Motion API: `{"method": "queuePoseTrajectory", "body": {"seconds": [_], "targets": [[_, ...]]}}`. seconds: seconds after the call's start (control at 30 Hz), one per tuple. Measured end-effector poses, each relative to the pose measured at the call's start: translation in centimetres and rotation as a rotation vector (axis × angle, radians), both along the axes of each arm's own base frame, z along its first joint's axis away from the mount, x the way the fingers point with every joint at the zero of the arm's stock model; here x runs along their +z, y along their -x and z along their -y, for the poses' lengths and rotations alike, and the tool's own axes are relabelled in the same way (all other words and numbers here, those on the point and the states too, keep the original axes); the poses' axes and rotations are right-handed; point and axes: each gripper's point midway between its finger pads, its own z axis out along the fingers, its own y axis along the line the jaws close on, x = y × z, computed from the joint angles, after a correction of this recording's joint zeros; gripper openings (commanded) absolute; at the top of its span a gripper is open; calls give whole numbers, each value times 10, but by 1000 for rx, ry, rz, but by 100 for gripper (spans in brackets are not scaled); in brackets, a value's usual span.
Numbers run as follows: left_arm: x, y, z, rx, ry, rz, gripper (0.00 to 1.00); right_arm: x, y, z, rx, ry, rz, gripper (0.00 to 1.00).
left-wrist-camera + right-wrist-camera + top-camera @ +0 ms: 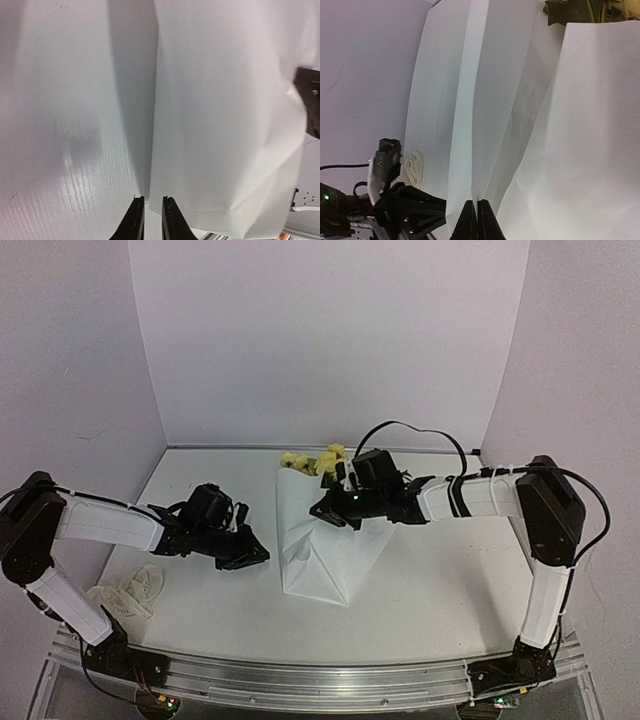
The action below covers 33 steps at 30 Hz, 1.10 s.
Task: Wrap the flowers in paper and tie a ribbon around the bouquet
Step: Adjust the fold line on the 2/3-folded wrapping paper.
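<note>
- The paper [320,570] lies in the middle of the table [450,580]. We see its long axis running from the far edge toward the near edge, and it narrows toward its near end.
- The flowers [318,460] show only as yellow heads past the paper's far end. The stems are hidden, so we take the wrap as begun but not closed.
- The right gripper [318,511] reaches in from the right over the paper's far half. Its jaws are pressed together, and in the wrist view the creases run into the fingertips, so we judge it is pinching a raised fold of the sheet.
- The left gripper [260,557] sits just beside the paper's left edge, pointing across the sheet, jaws a narrow slit apart. We see nothing between them.
- For the next fold we read the key relation this way: the free left edge lies straight ahead of the left jaws and parallel to the long axis, so the left arm is nearer to it.
- The ribbon [130,590] is heaped near the near left corner, well apart from the paper and untouched.
</note>
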Motion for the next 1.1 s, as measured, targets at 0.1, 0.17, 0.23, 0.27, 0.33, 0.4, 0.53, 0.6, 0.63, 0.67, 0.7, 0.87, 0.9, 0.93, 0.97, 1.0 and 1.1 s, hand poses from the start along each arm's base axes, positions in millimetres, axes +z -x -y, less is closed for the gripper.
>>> {"method": "queuePoseTrajectory", "body": {"seconds": [0.1,0.17,0.23,0.27,0.33,0.4,0.53,0.6,0.63,0.67,0.7,0.87,0.9,0.93,0.97,1.0,1.1], "targets": [[-13,-3,8,-15,-16,-31,15,8,4,1,8,2,14,8],[-13,-8,16,-25,-12,-31,16,15,8,1,17,7,30,19],[-9,-13,25,-39,-3,-19,16,19,15,-1,35,21,45,33],[-6,-16,31,-49,4,-10,16,21,20,-1,44,31,49,39],[-2,-20,39,-66,14,4,16,22,28,0,57,60,56,45],[1,-23,45,-80,23,16,16,23,35,5,61,87,64,48],[1,-25,51,-100,29,19,17,26,51,34,30,150,79,49],[-1,-23,52,-109,28,14,17,26,59,53,0,176,91,51],[-1,-23,52,-110,28,14,17,25,64,64,-15,192,92,51],[-1,-23,52,-112,28,15,17,22,68,73,-28,204,95,50],[-1,-23,52,-113,28,15,17,19,72,82,-39,218,94,46],[0,-21,53,-123,35,12,16,-3,85,90,-35,266,62,23],[0,-20,54,-127,38,10,15,-6,88,86,-22,272,59,20],[0,-20,54,-130,41,8,15,-11,93,79,-3,280,52,17],[1,-19,55,-135,44,7,15,-17,100,70,19,285,44,14],[1,-19,56,-140,49,7,15,-22,105,63,39,287,37,13],[2,-16,57,-157,58,5,14,-39,118,43,94,283,7,11]]}}
